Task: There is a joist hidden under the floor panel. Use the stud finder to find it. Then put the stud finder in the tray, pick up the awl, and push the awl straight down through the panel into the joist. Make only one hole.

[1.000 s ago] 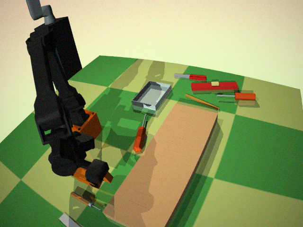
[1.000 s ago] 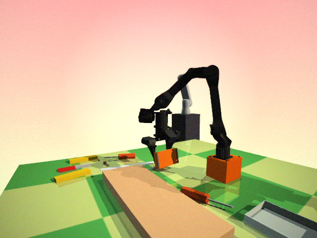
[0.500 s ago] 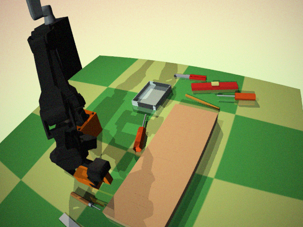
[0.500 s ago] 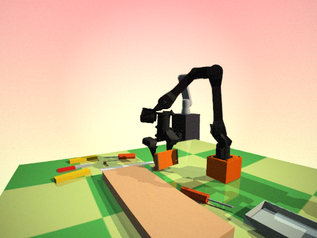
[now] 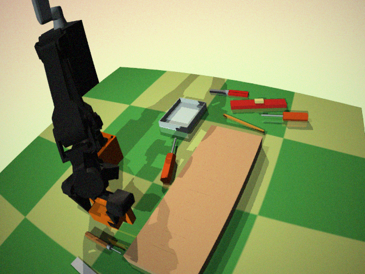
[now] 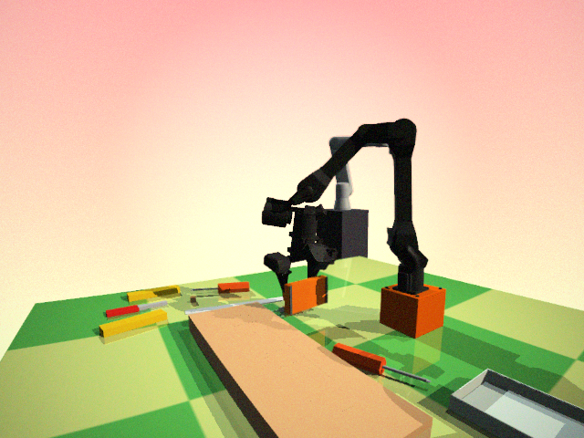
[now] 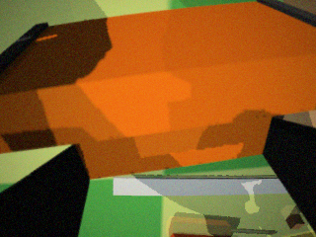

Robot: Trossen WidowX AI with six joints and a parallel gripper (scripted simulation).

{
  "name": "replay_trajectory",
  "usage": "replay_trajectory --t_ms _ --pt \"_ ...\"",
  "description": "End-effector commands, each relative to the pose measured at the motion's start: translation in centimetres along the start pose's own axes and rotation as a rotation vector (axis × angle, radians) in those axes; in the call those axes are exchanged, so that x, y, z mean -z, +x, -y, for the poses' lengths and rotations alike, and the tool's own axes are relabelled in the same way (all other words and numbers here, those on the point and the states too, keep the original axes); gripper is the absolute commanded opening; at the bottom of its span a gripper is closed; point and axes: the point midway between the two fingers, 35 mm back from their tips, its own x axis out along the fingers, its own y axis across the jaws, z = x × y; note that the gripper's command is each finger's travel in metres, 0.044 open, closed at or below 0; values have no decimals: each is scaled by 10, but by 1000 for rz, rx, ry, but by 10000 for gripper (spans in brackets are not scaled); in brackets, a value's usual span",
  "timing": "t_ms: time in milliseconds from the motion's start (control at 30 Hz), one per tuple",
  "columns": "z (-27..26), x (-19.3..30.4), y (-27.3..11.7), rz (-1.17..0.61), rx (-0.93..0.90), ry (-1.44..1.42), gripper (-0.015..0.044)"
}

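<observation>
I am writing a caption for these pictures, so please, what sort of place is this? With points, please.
Probably a robot test bench for hand-tool work: a black arm [image 5: 85, 180] [image 6: 403, 188], a wooden panel [image 5: 203, 191] [image 6: 292, 372], and orange-handled screwdrivers [image 5: 167, 168] [image 6: 358, 358].

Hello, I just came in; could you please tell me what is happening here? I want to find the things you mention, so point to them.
The robot arm's tool [image 5: 122, 222] [image 6: 299, 287] [image 7: 172, 135] is holding an orange block-shaped device [image 5: 102, 210] [image 6: 307, 295] [image 7: 143, 106], probably the stud finder, beside the floor panel [image 5: 206, 191] [image 6: 301, 372]. The tray [image 5: 183, 129] [image 6: 514, 409] has nothing in it. I see no hole in the panel's visible top.
</observation>
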Motion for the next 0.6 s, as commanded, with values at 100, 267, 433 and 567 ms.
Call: replay_trajectory --t_ms 100,267,433,567 --pt "-1 -2 0 -51 -1 2 0" --pt "0 -4 0 -86 -1 2 0" --pt "0 -5 0 -120 -1 2 0" --pt "0 -5 0 -147 0 4 0"
